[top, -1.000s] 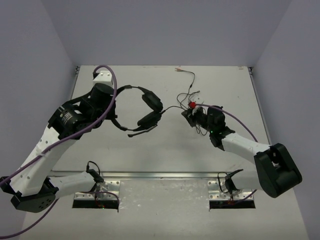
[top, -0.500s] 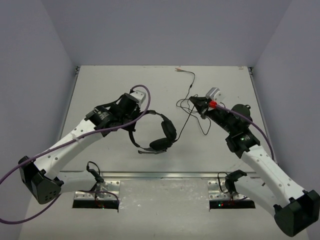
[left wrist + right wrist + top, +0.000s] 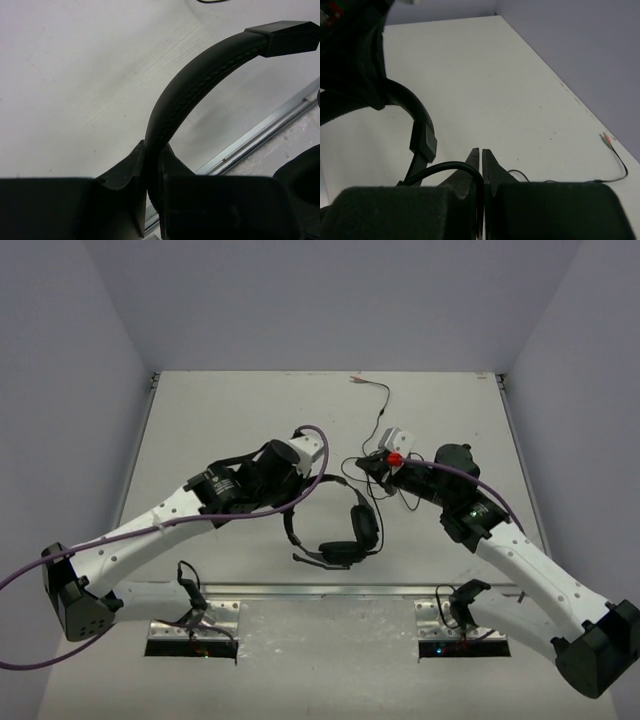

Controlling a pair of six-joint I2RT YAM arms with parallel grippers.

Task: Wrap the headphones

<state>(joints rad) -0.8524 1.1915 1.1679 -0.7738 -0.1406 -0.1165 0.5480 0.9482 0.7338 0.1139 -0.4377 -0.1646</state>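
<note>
Now left arm (image 3: 150, 525), right arm (image 3: 530, 565) reach inward; left gripper (image 3: 152, 150) pinching headphones (image 3: 363, 525) headband (image 3: 200, 70), right gripper (image 3: 481, 152) pinching cable (image 3: 445, 168).

In the left wrist view, the headband (image 3: 190, 85) of the headphones (image 3: 362, 524) drops between the fingers of the left hand (image 3: 151, 167) and is lost behind them at the bottom of the frame. Its far end runs off the upper right edge. One earcup (image 3: 302, 175) is cut by the lower right corner. From above, that hand's fingertips are hidden beneath its own wrist. In the right wrist view, the cable (image 3: 451, 164) vanishes into the slit of the right hand (image 3: 480, 165). The headphones are cropped at the left edge, and the plugs (image 3: 605, 139) are visible near the right edge. The cable loops mid-frame overhead are too thin to trace.
</note>
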